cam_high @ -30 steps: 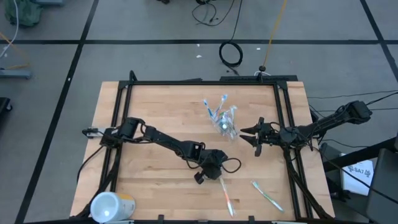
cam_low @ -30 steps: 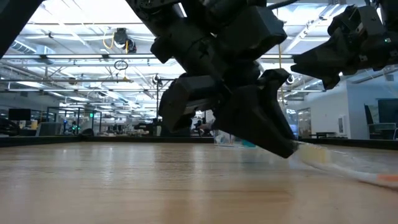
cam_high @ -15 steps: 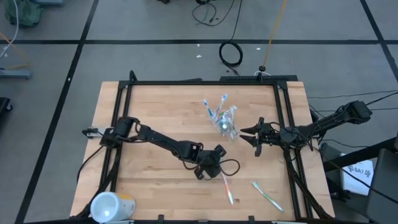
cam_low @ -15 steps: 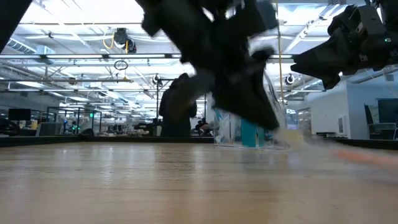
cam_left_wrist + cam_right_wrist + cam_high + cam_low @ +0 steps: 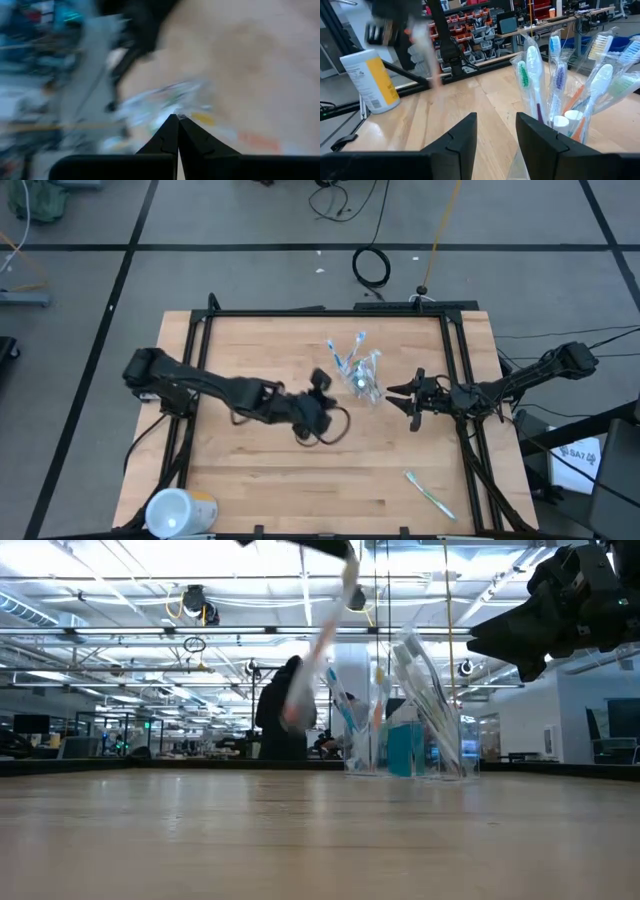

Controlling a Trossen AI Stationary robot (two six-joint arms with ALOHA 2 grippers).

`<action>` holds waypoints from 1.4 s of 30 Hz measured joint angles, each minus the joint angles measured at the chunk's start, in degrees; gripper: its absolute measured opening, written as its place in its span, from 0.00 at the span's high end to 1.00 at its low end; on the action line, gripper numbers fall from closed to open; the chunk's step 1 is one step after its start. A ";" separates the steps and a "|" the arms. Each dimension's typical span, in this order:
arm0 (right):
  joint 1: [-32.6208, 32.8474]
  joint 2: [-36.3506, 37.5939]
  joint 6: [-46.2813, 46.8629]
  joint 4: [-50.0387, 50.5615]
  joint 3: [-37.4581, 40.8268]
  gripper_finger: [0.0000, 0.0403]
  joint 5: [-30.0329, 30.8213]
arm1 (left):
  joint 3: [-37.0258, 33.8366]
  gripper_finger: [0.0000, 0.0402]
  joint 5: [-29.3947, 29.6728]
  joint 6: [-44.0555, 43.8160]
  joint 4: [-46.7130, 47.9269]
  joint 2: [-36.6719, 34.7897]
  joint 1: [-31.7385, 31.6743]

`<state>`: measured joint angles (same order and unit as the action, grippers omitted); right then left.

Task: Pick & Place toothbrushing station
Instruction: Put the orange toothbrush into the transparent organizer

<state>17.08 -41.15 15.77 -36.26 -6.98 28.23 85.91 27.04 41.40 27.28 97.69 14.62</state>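
My left gripper [image 5: 320, 381] is raised over the middle of the table, left of the clear cup [image 5: 366, 383], and is shut [image 5: 178, 118] on an orange-handled toothbrush [image 5: 318, 652]. The toothbrush is blurred in every view. The cup [image 5: 570, 107] stands upright on its base and holds several toothbrushes. My right gripper [image 5: 408, 400] waits open just right of the cup, level, its fingers [image 5: 495, 122] short of it. A green toothbrush [image 5: 428, 492] lies flat near the front right. My left gripper pinches the toothbrush near its upper end [image 5: 349, 572] between its two fingertips, coming from above at a slant. The brush hangs tilted below the fingers, its orange end [image 5: 293, 712] lowest and clear of the table. The wrist view is too blurred to show more.
A large white and yellow cylinder [image 5: 180, 511] lies at the front left corner. A black frame [image 5: 320, 312] borders the table. Bare wood lies between the cup and the front edge.
My left gripper has risen from the table's front middle and gone toward the far edge and the cup, tipping from steeply down to a shallower slant. The orange-handled toothbrush has gone up with it: it lay flat on the table and now hangs clear.
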 joint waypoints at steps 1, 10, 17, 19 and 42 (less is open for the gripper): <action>0.02 0.02 -0.02 -0.06 0.00 0.68 0.00 | 0.01 1.00 2.32 0.46 -0.06 -1.27 -0.31; 0.01 0.01 -0.63 -0.50 0.00 0.68 0.07 | 0.02 1.00 9.04 -0.99 -5.26 -5.07 -7.42; 0.01 0.00 -0.63 -0.78 0.00 0.68 0.13 | 0.00 1.00 8.27 1.66 -12.44 -4.20 -14.11; 0.02 0.01 -0.63 -0.80 0.00 0.68 0.13 | 0.02 1.00 7.20 1.41 -13.91 -3.82 -15.80; -0.03 0.00 -0.63 -0.12 0.07 0.68 0.15 | -0.07 1.00 7.81 2.80 -19.38 7.93 -23.08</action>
<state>17.06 -41.15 15.14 -36.37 -6.92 28.38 85.84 34.85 44.20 7.90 105.62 -8.47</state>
